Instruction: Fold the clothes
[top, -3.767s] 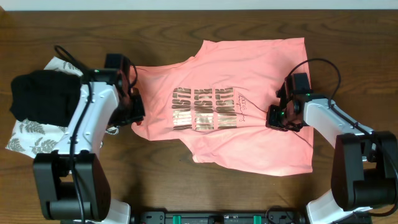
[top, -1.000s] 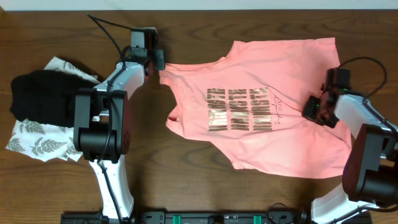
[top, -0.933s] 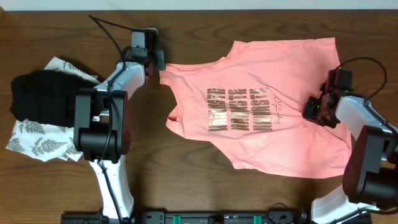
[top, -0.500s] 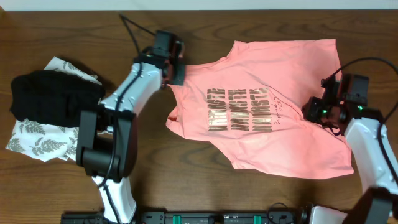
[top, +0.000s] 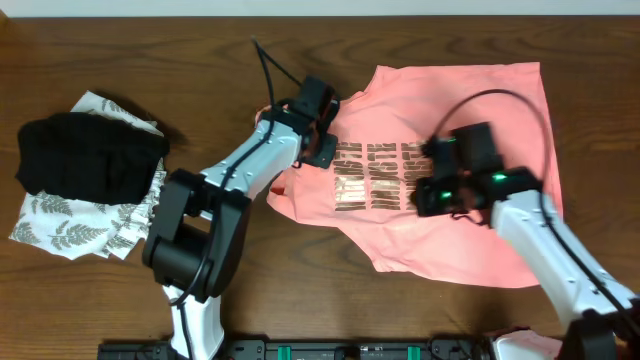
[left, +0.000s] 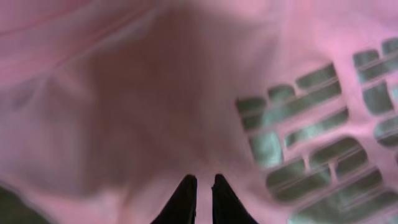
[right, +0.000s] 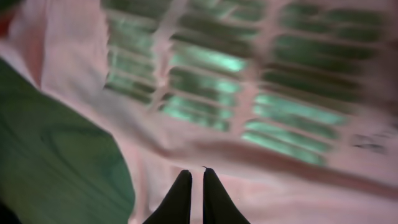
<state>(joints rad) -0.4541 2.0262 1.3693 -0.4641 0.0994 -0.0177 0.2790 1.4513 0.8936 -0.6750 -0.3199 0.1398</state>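
Observation:
The salmon-pink T-shirt (top: 500, 100) lies spread on the right half of the table, bronze lettering (top: 375, 180) facing up. My left gripper (top: 322, 150) is over the shirt's left part beside the lettering. Its fingers (left: 200, 180) are shut above pink fabric, with the lettering (left: 323, 143) to their right. My right gripper (top: 428, 195) is over the middle of the shirt at the right end of the lettering. Its fingers (right: 191, 173) are shut above the shirt, with the lettering (right: 249, 93) beyond them.
A black folded garment (top: 85, 155) lies on a white leaf-print garment (top: 60, 225) at the far left. Brown wooden table (top: 150, 300) surrounds the shirt; it also shows at the left of the right wrist view (right: 50, 155).
My left gripper has moved right, from the table's far left edge of the shirt onto the shirt. My right gripper has moved left from the shirt's right side to its middle.

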